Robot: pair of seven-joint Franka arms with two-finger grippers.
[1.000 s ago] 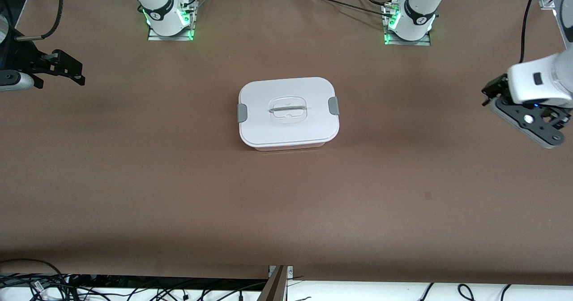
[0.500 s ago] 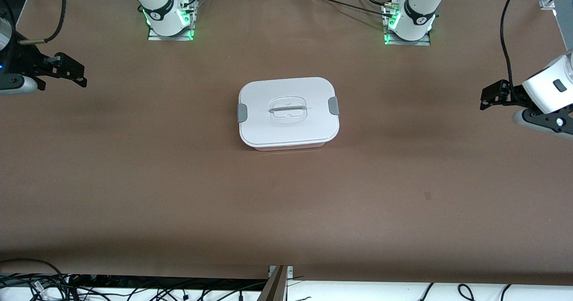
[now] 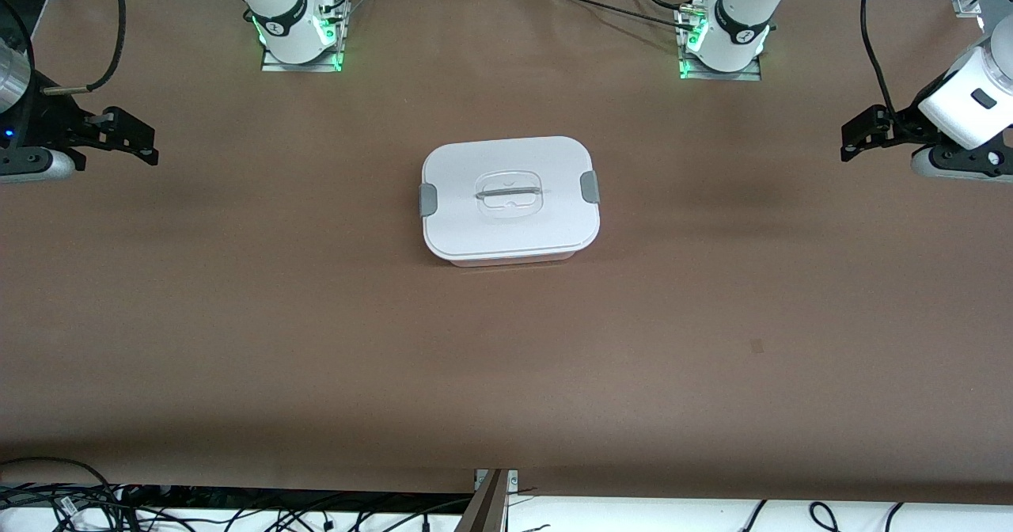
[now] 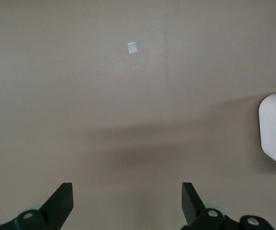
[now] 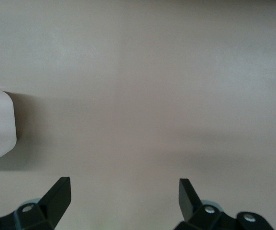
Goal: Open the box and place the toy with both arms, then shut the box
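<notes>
So, box (image 3: 510,199) shut mid-table, lid (image 3: 506,172) on, both grey latches down (no toy visible anywhere). Left gripper (image 3: 859,130) and right gripper (image 3: 136,138) parked well clear of it, one toward each table end, fingers wide apart, probably leaving room.

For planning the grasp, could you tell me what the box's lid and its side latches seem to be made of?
The lid looks like matte white moulded plastic: an even, dull surface, rounded corners and a recessed handle. The grey latches look like a separate plastic or rubbery part; which one cannot be told. Both grippers hover open, apart from the box.
</notes>
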